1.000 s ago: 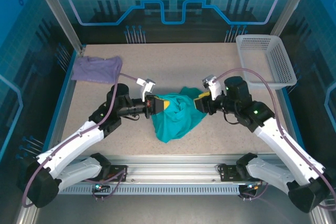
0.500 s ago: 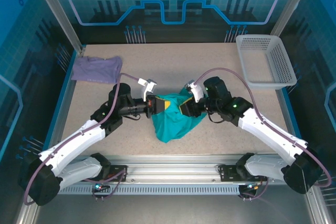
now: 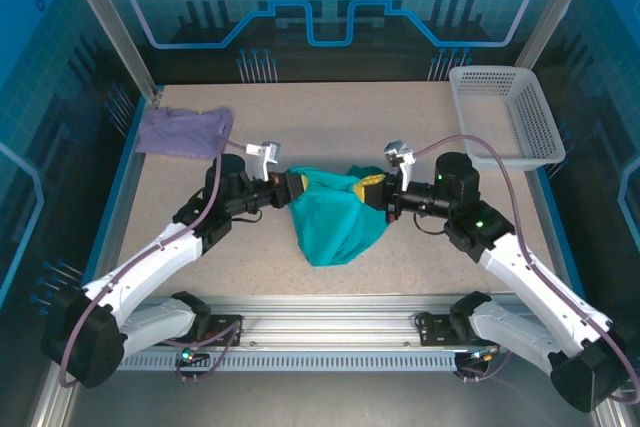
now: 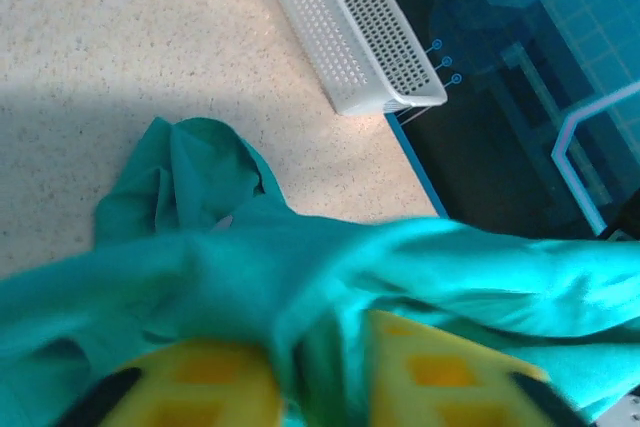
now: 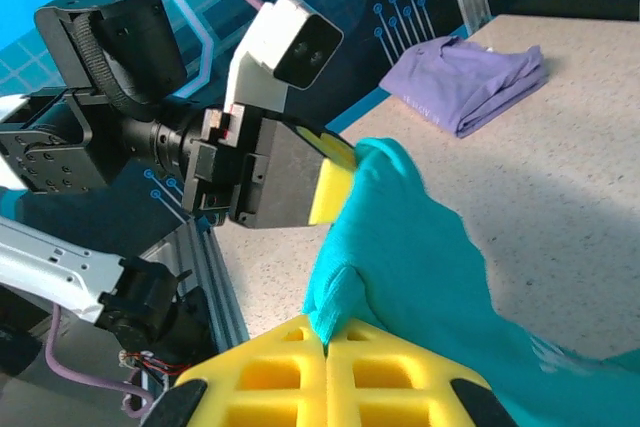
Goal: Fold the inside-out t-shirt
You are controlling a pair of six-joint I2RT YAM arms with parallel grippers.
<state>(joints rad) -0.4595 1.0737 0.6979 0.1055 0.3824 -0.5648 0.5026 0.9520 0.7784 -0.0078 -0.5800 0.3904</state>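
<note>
The shirt point(image 3: 335, 222) is bunched at the middle of the worktop point(image 3: 330, 117). The right tool point(image 3: 372, 190) is clamped on it; whether the left tool point(image 3: 297, 187) grips cannot be told. It should be spread evenly.

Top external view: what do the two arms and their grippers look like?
The left arm and right arm have white shells, black joints, a purple cable and a white wrist camera each. The left gripper and right gripper are black with yellow fingers.
</note>
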